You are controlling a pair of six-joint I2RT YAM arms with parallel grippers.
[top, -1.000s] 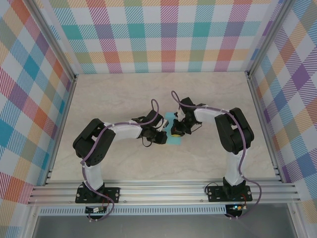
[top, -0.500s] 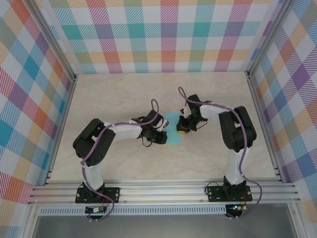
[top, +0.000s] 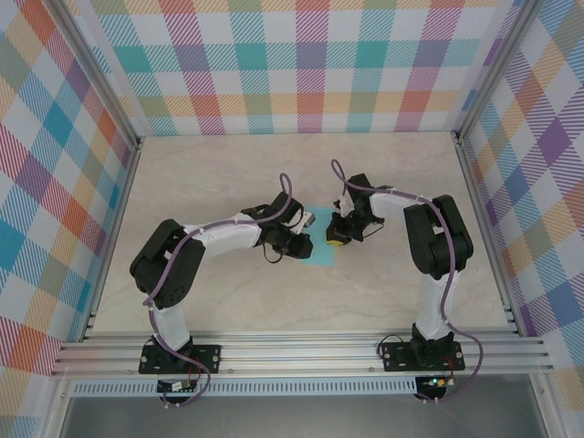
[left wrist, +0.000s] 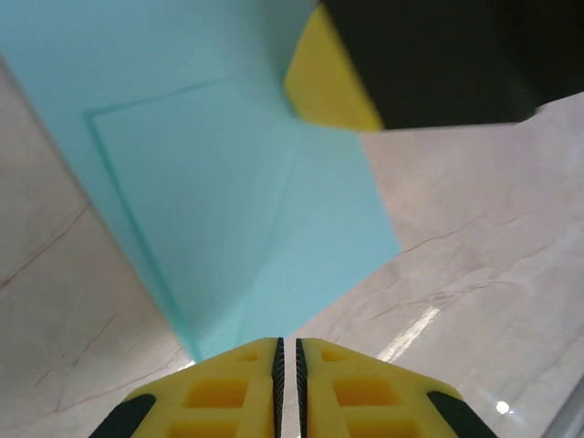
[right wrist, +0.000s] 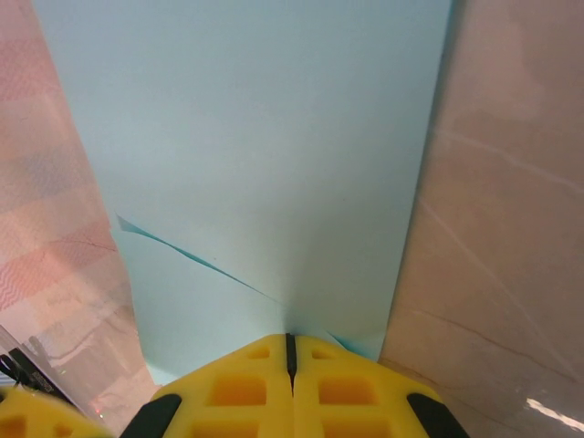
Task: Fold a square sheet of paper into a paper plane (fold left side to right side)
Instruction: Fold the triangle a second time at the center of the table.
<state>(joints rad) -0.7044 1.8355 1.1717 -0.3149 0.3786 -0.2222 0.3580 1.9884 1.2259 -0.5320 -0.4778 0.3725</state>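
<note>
1. The left gripper (top: 302, 245) is being held low over the table (top: 201, 192). Its yellow fingers (left wrist: 219, 392) are being held all but together, with only a thin dark slit showing between them in the left wrist view.
2. Whether anything is being pinched in that slit cannot be told.
3. The square sheet of paper (top: 321, 255) is being seen lying on the table directly ahead of the left gripper's fingertips. Its nearest corner is being seen just beside the tip of the left-hand finger.
4. A folded flap with a slanting crease is being shown on the sheet's upper face, ahead of that gripper.
5. The right gripper (right wrist: 290, 351) is being held fully closed, its two yellow fingers meeting along a single seam.
6. Its fingertips are being held over the sheet's near edge, and a slanting flap edge is being seen running in towards them. Whether the paper is being nipped there cannot be told.
7. In the top view, the sheet is being seen lying between the two grippers, with the left gripper at one side and the right gripper at the opposite side.
</note>
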